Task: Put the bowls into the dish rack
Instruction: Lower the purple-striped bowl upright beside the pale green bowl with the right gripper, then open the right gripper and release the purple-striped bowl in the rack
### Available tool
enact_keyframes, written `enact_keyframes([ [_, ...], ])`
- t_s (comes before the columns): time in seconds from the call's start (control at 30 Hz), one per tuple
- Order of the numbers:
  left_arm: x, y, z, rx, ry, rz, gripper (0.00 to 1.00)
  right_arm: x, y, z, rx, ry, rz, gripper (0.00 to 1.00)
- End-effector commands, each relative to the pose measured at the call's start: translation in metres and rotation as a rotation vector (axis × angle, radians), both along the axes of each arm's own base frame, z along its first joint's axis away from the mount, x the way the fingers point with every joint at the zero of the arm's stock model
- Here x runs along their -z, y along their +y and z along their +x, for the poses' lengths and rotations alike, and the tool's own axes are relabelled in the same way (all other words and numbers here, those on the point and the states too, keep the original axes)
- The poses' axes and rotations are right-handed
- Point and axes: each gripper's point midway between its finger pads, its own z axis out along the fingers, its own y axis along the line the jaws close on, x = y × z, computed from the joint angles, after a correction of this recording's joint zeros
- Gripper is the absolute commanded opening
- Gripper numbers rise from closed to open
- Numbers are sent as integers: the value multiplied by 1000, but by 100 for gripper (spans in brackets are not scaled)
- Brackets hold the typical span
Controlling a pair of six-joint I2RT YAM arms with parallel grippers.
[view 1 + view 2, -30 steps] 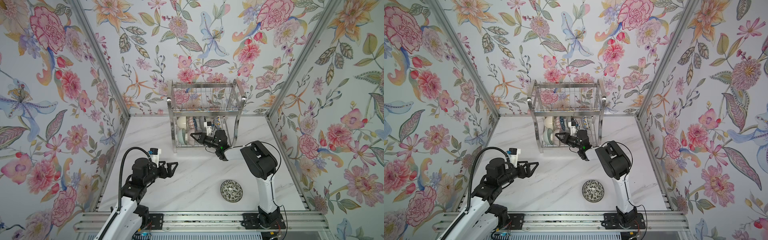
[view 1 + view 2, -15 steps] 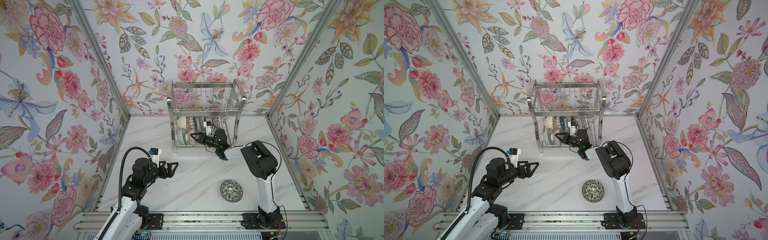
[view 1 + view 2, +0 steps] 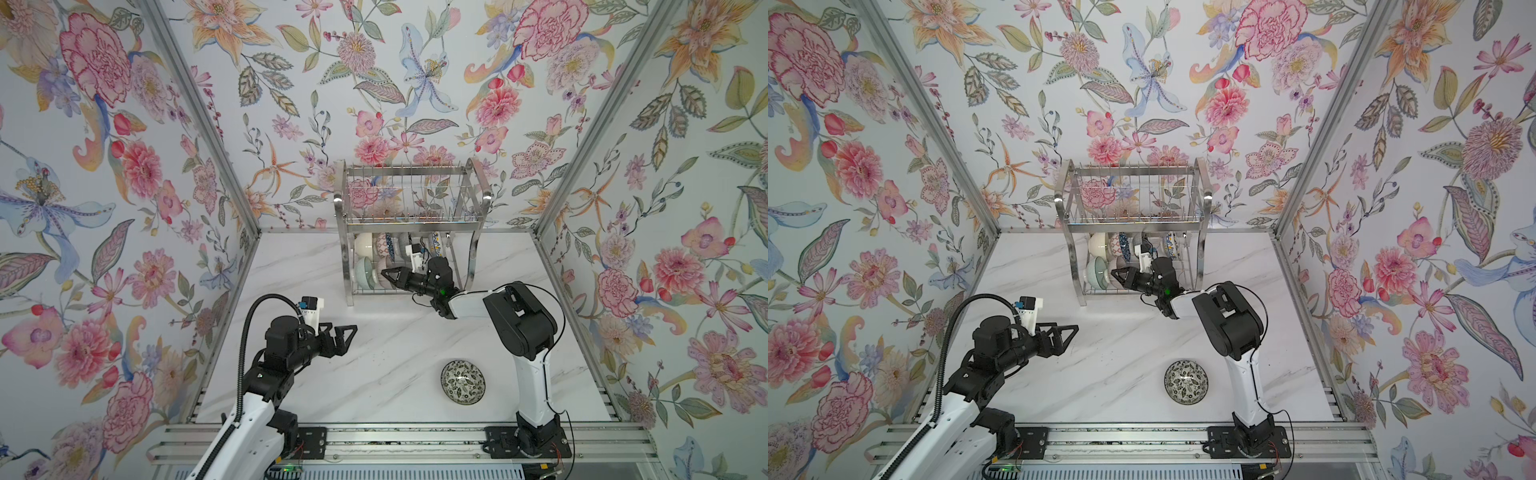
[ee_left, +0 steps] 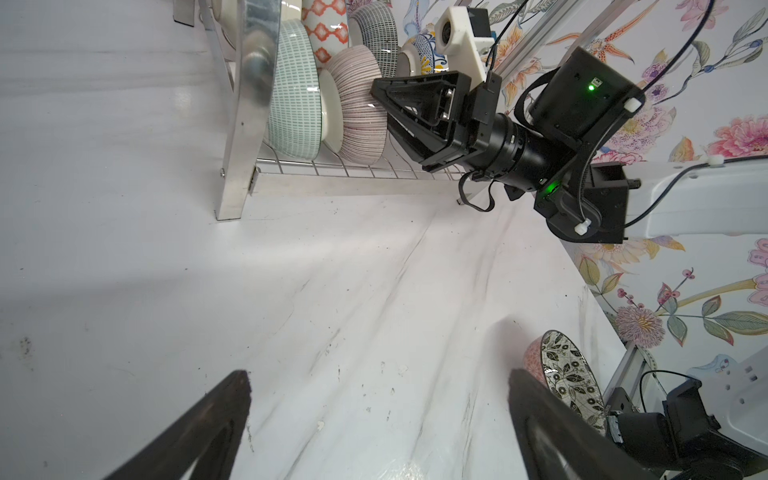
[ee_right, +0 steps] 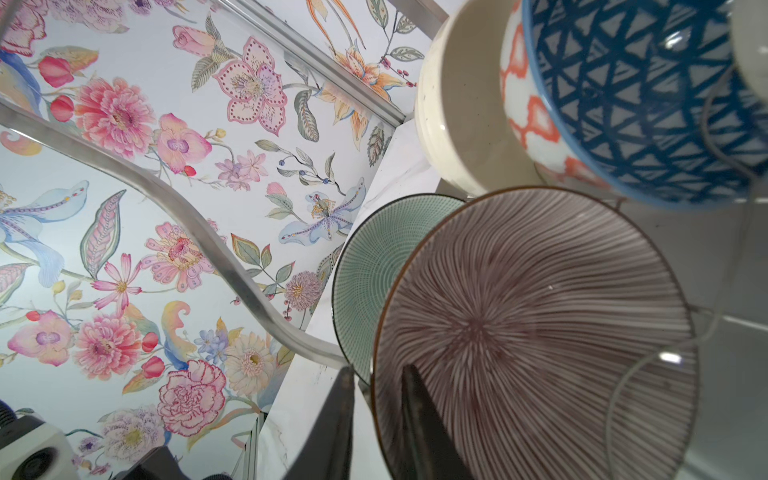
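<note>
The dish rack (image 3: 478, 195) (image 3: 1201, 187) stands at the back of the table, several bowls on edge in its lower shelf. My right gripper (image 3: 384, 274) (image 3: 1113, 274) (image 5: 378, 370) (image 4: 381, 104) reaches into that shelf. Its jaws stand slightly open astride the rim of the mauve ribbed bowl (image 5: 540, 332) (image 4: 361, 108), with a gap at the outer finger. Left of it stands the pale green bowl (image 5: 374, 266) (image 4: 293, 95), behind them the cream bowl (image 5: 457, 104) and the blue lattice bowl (image 5: 644, 104). The black-white leafy bowl (image 3: 462, 381) (image 3: 1185, 381) (image 4: 569, 374) lies upright on the table. My left gripper (image 3: 343, 330) (image 3: 1065, 332) (image 4: 378, 374) hovers wide open and empty.
Flowered walls close in the marble table (image 3: 374, 374) on three sides. The right arm's elbow (image 3: 519, 320) stands to the right of the rack and the leafy bowl. An aluminium rail (image 3: 415, 440) carries both arm bases along the front edge.
The right gripper's jaws have parted a little around the mauve bowl's rim; the bowl stays on edge in the rack. The left arm has not moved.
</note>
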Motion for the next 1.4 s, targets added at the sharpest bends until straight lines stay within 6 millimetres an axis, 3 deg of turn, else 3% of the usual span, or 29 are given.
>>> enact_keyframes([
  [0.0,1,0,0,1,-12,17,99,-39,6,-2,-29,-84,11,26],
  [0.47,-1,0,0,-6,-16,24,99,-56,10,-11,-14,-148,-59,46],
  [0.83,-1,1,-1,-10,-13,34,99,-34,-20,-8,125,-133,-214,52],
  [1.37,1,2,0,-19,-7,42,99,-22,-57,-14,265,-167,-409,53],
])
